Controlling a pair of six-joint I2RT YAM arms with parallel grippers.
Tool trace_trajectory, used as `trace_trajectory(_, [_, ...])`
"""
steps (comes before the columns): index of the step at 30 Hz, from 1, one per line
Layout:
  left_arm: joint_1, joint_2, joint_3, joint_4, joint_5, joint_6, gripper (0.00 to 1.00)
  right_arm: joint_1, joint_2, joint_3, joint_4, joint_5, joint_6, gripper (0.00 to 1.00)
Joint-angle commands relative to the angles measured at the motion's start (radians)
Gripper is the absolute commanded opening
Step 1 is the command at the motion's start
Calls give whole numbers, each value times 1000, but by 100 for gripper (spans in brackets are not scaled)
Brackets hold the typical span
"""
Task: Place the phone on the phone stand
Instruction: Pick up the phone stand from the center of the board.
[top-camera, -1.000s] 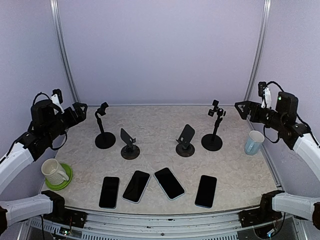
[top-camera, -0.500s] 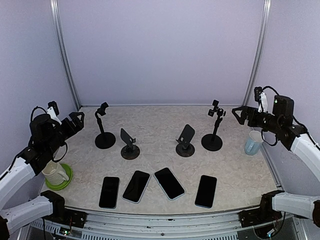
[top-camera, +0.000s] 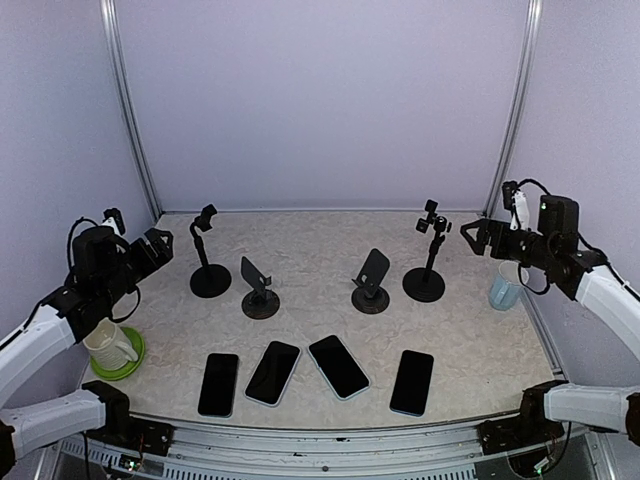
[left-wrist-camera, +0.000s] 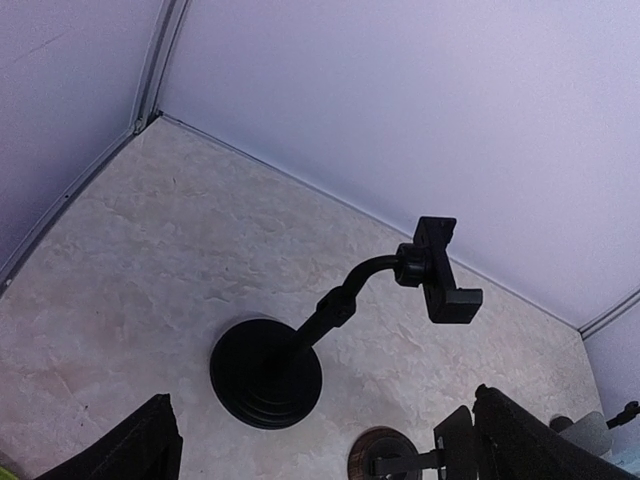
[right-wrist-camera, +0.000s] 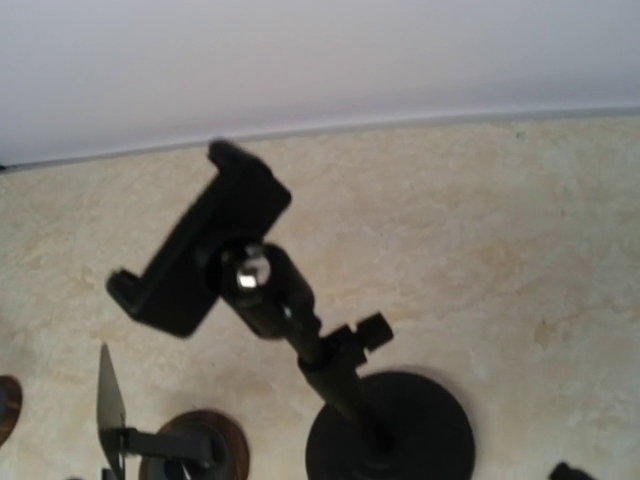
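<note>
Stretching across the view, the counter (top-camera: 320, 238) has the left hand (top-camera: 162, 244) and right hand (top-camera: 473, 233) hovering at its sides, both spread wide. Four stands (top-camera: 210, 281) sit mid-counter; four phones (top-camera: 338, 366) lie flat along the front edge, apart from both hands.

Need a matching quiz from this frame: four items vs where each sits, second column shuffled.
Items
1 white mug
2 blue mug
3 rightmost phone
4 left tall stand

Places
A right side, farther back than the phones
B on green coaster, left side
C lying flat, right end of the near row
D left end of the stand row

Pairs: 1-B, 2-A, 3-C, 4-D
</note>
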Motion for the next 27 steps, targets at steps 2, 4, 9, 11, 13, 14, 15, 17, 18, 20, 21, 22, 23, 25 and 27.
trace_trajectory(2, [-38,-24,-11,-5,-7,-6,99,24,18,-44,26,6,0,100])
trace_trajectory(4, [-58,-32,-14,-13,-30,-3,99,35,26,-60,32,7,5,100])
trace_trajectory(9, [-116,-37,-14,-44,-83,5,99,54,36,-106,54,13,18,100])
trace_trajectory(11, [-135,-38,-14,-55,-92,0,99,57,38,-120,57,16,20,100])
trace_trajectory(13, [-146,-39,-16,-61,-98,-4,99,60,39,-129,62,18,21,100])
trace_trajectory(14, [-152,-39,-16,-63,-101,-4,99,60,39,-135,63,19,20,100])
trace_trajectory(15, [-158,-38,-18,-63,-103,-4,99,62,39,-140,67,20,19,100])
trace_trajectory(17, [-164,-35,-18,-66,-103,-10,99,62,37,-149,75,26,20,100])
trace_trajectory(18, [-164,-33,-16,-71,-99,-15,99,61,37,-153,76,29,22,100])
trace_trajectory(20, [-165,-27,-12,-83,-91,-25,99,61,40,-158,79,34,24,100])
trace_trajectory(21, [-166,-24,-12,-87,-89,-29,99,62,42,-160,79,35,23,100])
trace_trajectory(22, [-167,-21,-11,-91,-88,-35,99,62,42,-162,78,37,24,100])
trace_trajectory(23, [-166,-18,-12,-93,-87,-39,99,63,41,-164,80,40,24,100])
trace_trajectory(25, [-167,-12,-17,-97,-87,-43,99,63,41,-169,80,47,26,100])
trace_trajectory(27, [-170,-7,-21,-100,-91,-49,99,63,42,-173,82,62,32,100])
